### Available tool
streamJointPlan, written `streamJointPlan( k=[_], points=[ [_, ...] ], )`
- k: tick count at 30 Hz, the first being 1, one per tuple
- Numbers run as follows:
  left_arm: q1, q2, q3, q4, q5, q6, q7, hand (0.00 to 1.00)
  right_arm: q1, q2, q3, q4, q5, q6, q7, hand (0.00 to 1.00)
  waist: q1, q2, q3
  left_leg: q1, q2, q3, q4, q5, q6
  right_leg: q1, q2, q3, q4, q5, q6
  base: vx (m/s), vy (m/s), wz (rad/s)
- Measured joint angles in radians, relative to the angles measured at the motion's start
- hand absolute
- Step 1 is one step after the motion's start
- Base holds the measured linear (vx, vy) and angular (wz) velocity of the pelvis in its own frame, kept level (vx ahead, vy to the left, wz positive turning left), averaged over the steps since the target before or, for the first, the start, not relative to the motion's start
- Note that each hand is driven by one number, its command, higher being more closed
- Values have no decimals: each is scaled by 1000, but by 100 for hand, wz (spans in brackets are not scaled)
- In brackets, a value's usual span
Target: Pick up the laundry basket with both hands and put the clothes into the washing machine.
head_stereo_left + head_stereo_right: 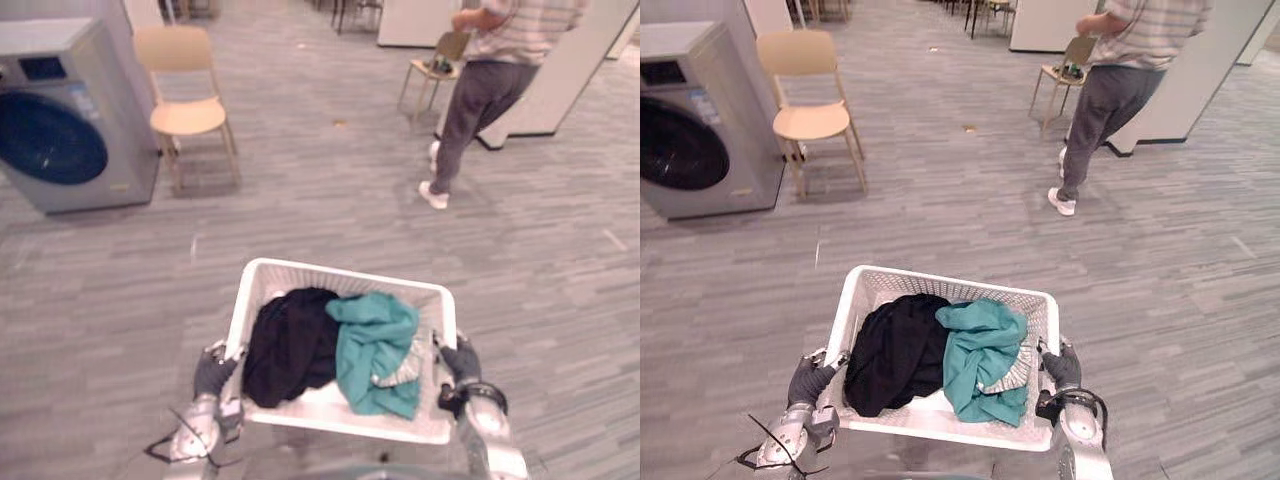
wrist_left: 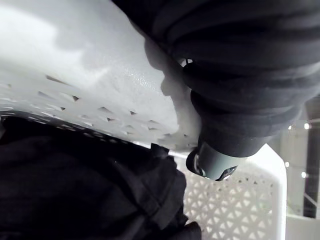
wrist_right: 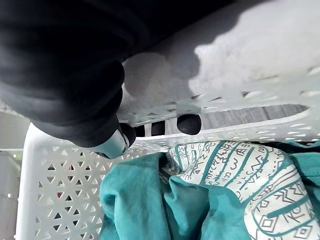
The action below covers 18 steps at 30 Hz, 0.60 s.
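Left hand [image 1: 810,380] and right hand [image 1: 1062,368] grip the laundry basket [image 1: 940,428] by its side rims, fingers curled; keep it level while approaching the washing machine [image 1: 690,130], far left.

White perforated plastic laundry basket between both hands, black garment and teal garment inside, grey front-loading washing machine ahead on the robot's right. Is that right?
One error: the grey front-loading washing machine stands ahead on the robot's left, not right, as the left eye view shows. The rest holds.

No legible text; print on washing machine [image 1: 700,130] too small.
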Motion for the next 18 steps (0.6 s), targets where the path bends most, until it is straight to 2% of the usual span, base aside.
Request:
streamJointPlan(
  k=[1, 2, 3, 4, 5, 6, 7, 8, 9, 10, 11, 12, 13, 14, 15, 16, 17, 18],
  points=[
    [-6, 0, 1, -4, 0, -1, -1, 100, 2, 1, -3, -13, 0, -1, 0, 100, -7, 4, 0, 31, -1, -10, -24, 0, -1, -21, -2, -56, -91, -10, -21, 697, 158, 32],
    [-18, 0, 4, -7, -1, -4, -2, 100, -2, 4, -6, -24, 2, -4, 0, 100, -24, 4, -3, 77, -1, -21, -51, -4, -9, -34, -1, -166, -318, -8, -57, 579, 91, 38],
    [-28, -1, 4, -6, -1, -4, -3, 100, -3, 6, -11, -28, 3, -6, -1, 100, -26, 3, -2, 96, -2, -30, -51, -12, -24, -36, 4, -217, -433, 8, -82, 890, 75, 38],
    [-40, -3, 4, -5, -1, -4, -8, 100, -8, 7, -19, -29, 8, -6, -2, 100, -22, 4, -3, 138, 0, -37, -46, -34, -62, -49, 41, -262, -646, 65, -127, 766, 28, 22],
    [-41, -7, 9, -4, -1, -4, -11, 100, -10, 5, -17, -28, 9, -6, -3, 100, -19, -4, -14, 161, 0, -46, -34, -47, -83, -49, 93, -238, -772, 167, -158, 955, 16, 41],
    [-41, -13, 9, 9, 0, -4, -16, 100, -4, 2, -16, -24, 8, -6, -5, 100, -33, 17, -14, 183, 13, -85, -3, -52, -92, -33, 121, -206, -779, 279, -191, 656, 10, 39],
    [-44, -49, 22, 40, 1, 0, -23, 100, -14, -22, -15, -15, 8, 3, -6, 100, -35, 73, -33, 189, 53, -132, 69, -36, -100, -16, 140, -195, -713, 239, -210, 955, 101, 43],
    [-50, -84, 40, 52, 4, 12, -26, 100, -22, -54, -2, -17, 7, 15, -5, 100, -42, 62, -20, 168, 14, -154, 169, 104, -131, -48, 64, -158, -530, 149, -234, 767, 64, 38],
    [-47, -112, 43, 64, 6, 11, -23, 100, -18, -81, 14, -19, 8, 9, -3, 100, -70, 19, 7, 163, -41, -134, 242, 261, -86, -86, -23, -209, -315, 80, -314, 740, 4, 28],
    [-38, -130, 48, 91, 6, 4, -27, 100, -11, -99, 14, -17, 9, 2, 2, 100, -51, 77, -17, 153, -17, -109, 311, 338, -101, -61, 24, -214, -340, 49, -256, 554, -245, 19],
    [-20, -133, 38, 88, 7, -1, -35, 100, 12, -100, 11, -26, 11, 2, -6, 100, -46, 144, -50, 31, 85, -102, 593, 431, -174, 79, 150, -302, -641, 60, -239, 516, -200, -16],
    [-20, -131, 34, 69, 6, -2, -31, 100, 6, -97, 15, -18, 12, 2, -7, 100, -40, 168, -50, -39, 140, -107, 709, 410, -163, 103, 188, -282, -673, 65, -247, 622, -116, -21],
    [-28, -115, 46, 64, 6, -5, -37, 100, -14, -79, 17, -6, 22, 2, -6, 100, -33, 168, -43, -137, 189, -91, 830, 362, -125, 151, 214, -263, -707, 36, -235, 596, 65, -36],
    [-26, -79, 53, 64, 3, -5, -37, 100, -25, -58, 33, -2, 26, 4, -7, 100, -7, 125, -20, -240, 227, -88, 888, 285, -63, 259, 216, -229, -786, 30, -225, 714, 86, -29],
    [-23, -70, 59, 65, -1, -8, -37, 100, -24, -53, 42, -1, 30, 3, -8, 100, 12, 99, -12, -302, 240, -83, 870, 235, -64, 317, 211, -217, -837, 40, -207, 592, 68, -26],
    [-23, -68, 59, 71, -1, -12, -37, 100, -25, -52, 45, 5, 31, 1, -9, 100, 14, 81, -10, -338, 248, -77, 838, 203, -69, 350, 205, -208, -869, 45, -191, 582, 113, -22],
    [-23, -68, 59, 79, -5, -14, -36, 100, -36, -52, 45, 15, 31, 2, -12, 100, 29, 64, -4, -398, 256, -56, 732, 155, -77, 403, 191, -190, -908, 49, -174, 568, 181, -31],
    [-25, -72, 56, 88, -8, -17, -36, 100, -42, -56, 44, 27, 31, 2, -20, 100, 39, 56, -2, -433, 249, -48, 553, 139, -79, 436, 171, -179, -926, 47, -156, 553, 226, -37]
  ],
)
